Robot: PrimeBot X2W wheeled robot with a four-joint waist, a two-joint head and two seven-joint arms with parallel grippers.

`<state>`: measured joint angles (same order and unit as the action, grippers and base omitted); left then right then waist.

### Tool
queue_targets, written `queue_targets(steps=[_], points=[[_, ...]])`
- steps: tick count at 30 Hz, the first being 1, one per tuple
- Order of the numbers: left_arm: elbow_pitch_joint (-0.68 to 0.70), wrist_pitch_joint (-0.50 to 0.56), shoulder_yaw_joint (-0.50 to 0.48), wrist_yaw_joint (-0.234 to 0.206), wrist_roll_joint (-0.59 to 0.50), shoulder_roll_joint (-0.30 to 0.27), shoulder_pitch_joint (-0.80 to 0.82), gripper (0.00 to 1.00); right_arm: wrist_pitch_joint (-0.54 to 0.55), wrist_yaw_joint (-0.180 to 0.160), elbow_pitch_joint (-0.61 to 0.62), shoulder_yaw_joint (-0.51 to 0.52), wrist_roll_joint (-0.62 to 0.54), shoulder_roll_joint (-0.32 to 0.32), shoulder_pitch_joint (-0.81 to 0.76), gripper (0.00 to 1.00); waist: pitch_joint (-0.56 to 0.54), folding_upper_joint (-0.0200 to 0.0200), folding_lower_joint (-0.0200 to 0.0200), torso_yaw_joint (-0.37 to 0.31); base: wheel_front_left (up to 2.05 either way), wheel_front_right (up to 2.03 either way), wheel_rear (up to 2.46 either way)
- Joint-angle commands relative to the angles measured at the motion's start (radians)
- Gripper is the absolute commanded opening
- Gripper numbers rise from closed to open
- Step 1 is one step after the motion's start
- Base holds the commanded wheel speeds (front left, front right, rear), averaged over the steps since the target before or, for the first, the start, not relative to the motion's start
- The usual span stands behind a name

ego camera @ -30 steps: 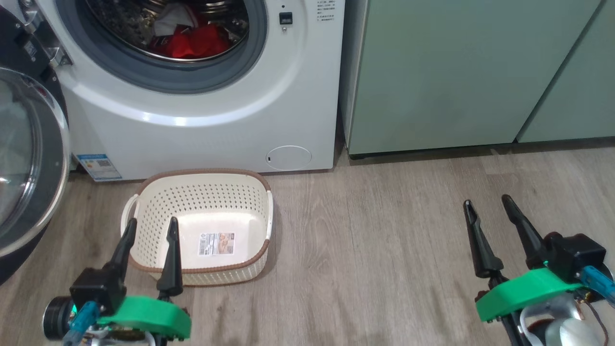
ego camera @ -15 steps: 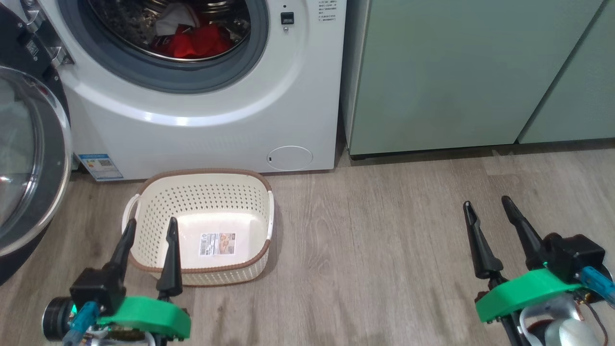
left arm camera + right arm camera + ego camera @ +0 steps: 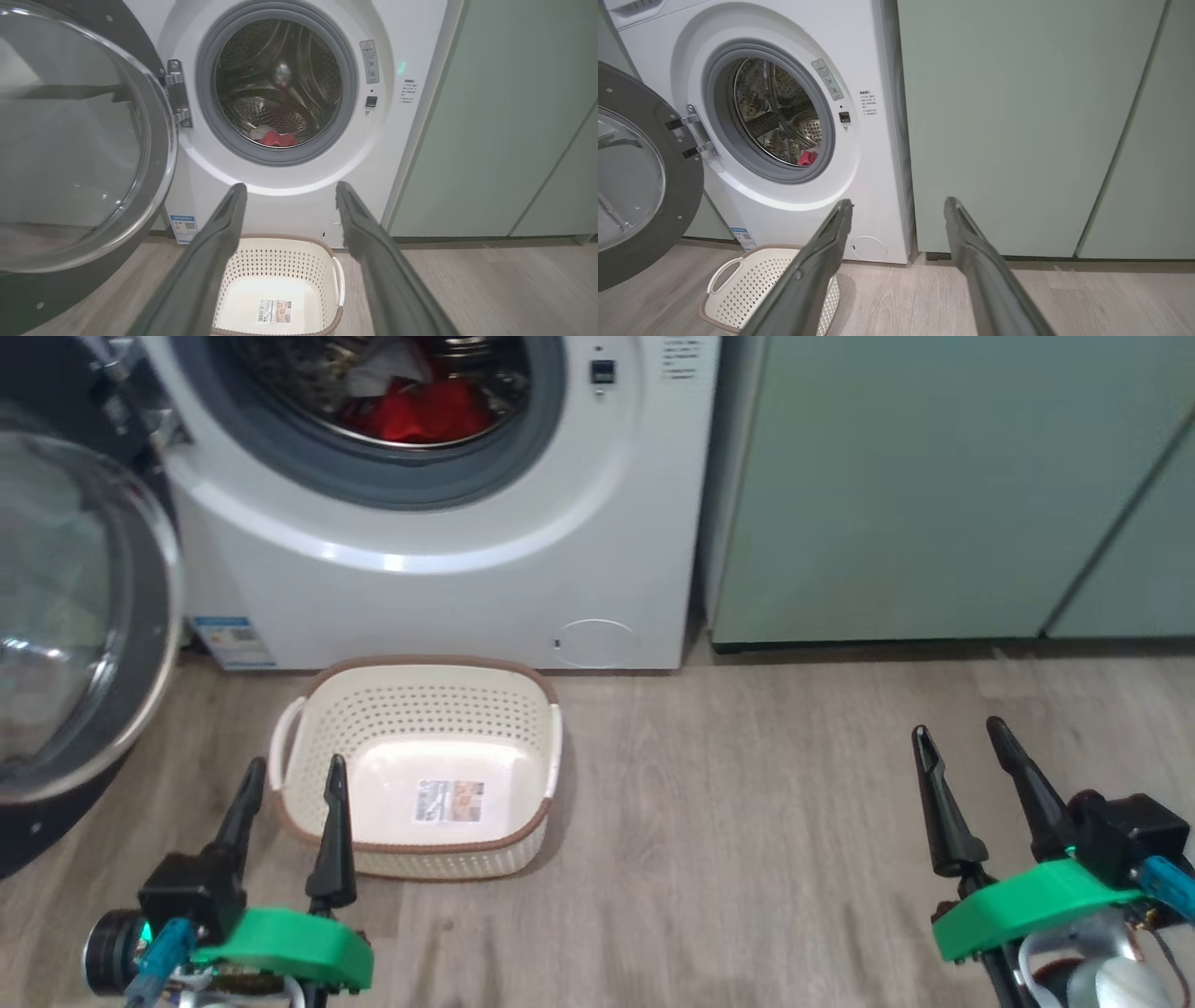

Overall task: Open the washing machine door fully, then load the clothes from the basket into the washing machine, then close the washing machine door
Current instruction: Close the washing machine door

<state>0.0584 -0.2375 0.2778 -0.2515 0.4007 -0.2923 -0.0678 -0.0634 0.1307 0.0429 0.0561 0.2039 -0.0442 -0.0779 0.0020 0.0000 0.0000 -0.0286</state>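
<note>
- Washing machine (image 3: pixel 448 597): a white front-loader on the wood-look floor (image 3: pixel 747 859), with pale green cabinets (image 3: pixel 934 485) just beside it. The drum mouth is exposed. No fabric shows on the visible part of the grey gasket.
- Washing machine door (image 3: pixel 65 607): swung wide on its hinge at the machine's left side, with the black rim and glass bowl turned outward. The opening step is judged complete. Closing is not yet done and appears to be the one step outstanding.
- Basket (image 3: pixel 439 719): upright on the floor just in front of the machine, below the drum mouth. No garment lies in it, and only the label sticker (image 3: pixel 450 800) shows on the bottom. Emptying is judged complete.
- Clothes (image 3: pixel 420 411): red and white garments lie low in the steel drum, behind the gasket. In the left wrist view nothing hangs over the lip, so loading is judged complete.
- Left gripper (image 3: pixel 296 767): fingers spread apart with nothing between them, at the basket's near left corner. It does not touch the rim.
- Right gripper (image 3: pixel 958 730): fingers spread apart and empty, over bare floor well to the right of the basket, in front of the cabinets.
- Finding: the door stands nearest the left gripper. Whether the basket lies clear of the door's sweep cannot be told from these views.
</note>
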Motion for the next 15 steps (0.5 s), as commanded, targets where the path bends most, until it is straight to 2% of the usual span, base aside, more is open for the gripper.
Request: queue_targets(steps=[1, 4, 5, 15], points=[[0.032, -0.003, -0.038, -0.012, 0.003, -0.014, 0.057, 1.0, -0.01, 0.0, 0.037, -0.025, 0.008, -0.006, 0.008, 1.0, -0.004, 0.0, 0.0, 0.055, 0.0, 0.0, 0.0], [0.033, -0.005, -0.039, -0.021, -0.001, -0.01, 0.06, 1.0, -0.01, 0.0, 0.041, -0.031, 0.009, -0.006, 0.007, 1.0, -0.007, 0.0, 0.0, 0.121, 0.0, 0.0, 0.0], [0.033, -0.005, -0.039, -0.021, -0.001, -0.01, 0.06, 1.0, -0.01, 0.0, 0.041, -0.031, 0.009, -0.006, 0.007, 1.0, -0.007, 0.0, 0.0, 0.121, 0.0, 0.0, 0.0], [0.048, -0.01, -0.062, -0.046, 0.003, -0.009, 0.037, 1.0, -0.013, 0.0, 0.04, -0.047, 0.02, -0.006, 0.001, 1.0, -0.026, 0.0, 0.0, 0.357, 0.0, 0.0, 0.0]])
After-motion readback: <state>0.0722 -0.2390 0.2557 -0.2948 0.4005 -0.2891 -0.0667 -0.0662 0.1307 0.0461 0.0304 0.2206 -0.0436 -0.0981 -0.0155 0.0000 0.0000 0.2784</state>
